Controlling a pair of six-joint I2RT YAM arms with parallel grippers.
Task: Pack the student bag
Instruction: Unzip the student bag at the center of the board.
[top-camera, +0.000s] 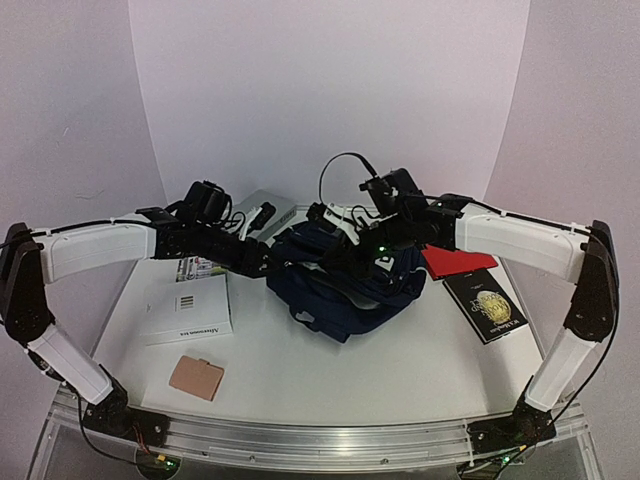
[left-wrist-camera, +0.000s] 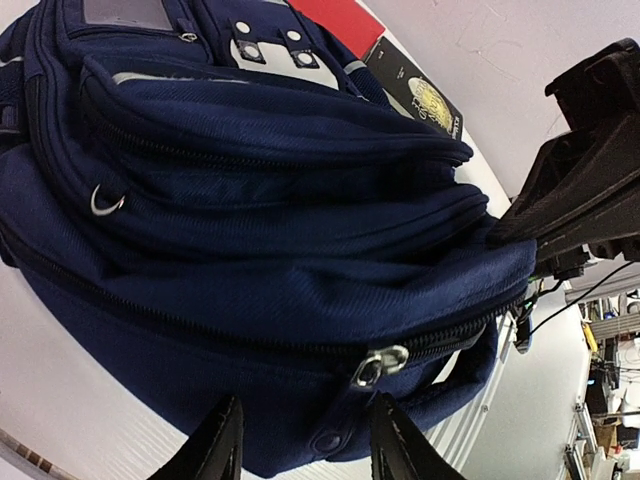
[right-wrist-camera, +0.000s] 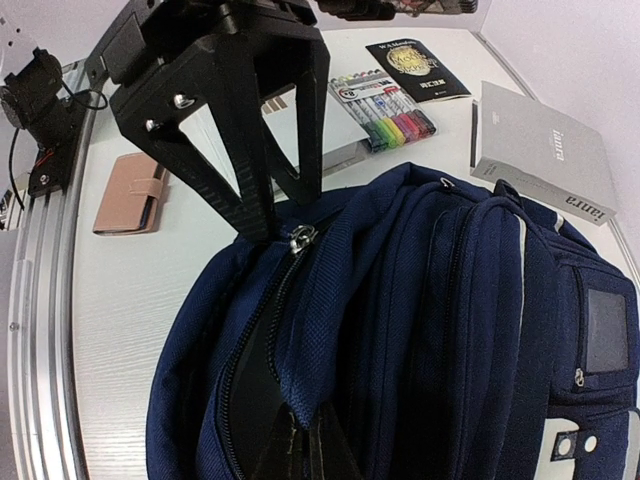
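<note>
The student bag is a dark navy backpack lying in the middle of the table, its main zipper partly undone. My left gripper is open at the bag's left end. Its fingers straddle the fabric pull tab under the silver zipper slider, without closing on it. The right wrist view shows the same gripper at the slider. My right gripper is shut on the fabric edge of the bag's opening, holding it up over the dark gap. From above, it sits over the bag's top.
A pink wallet and a white booklet lie front left. A marker pack and a grey book lie behind the left arm. A black book with a gold emblem and a red item lie right.
</note>
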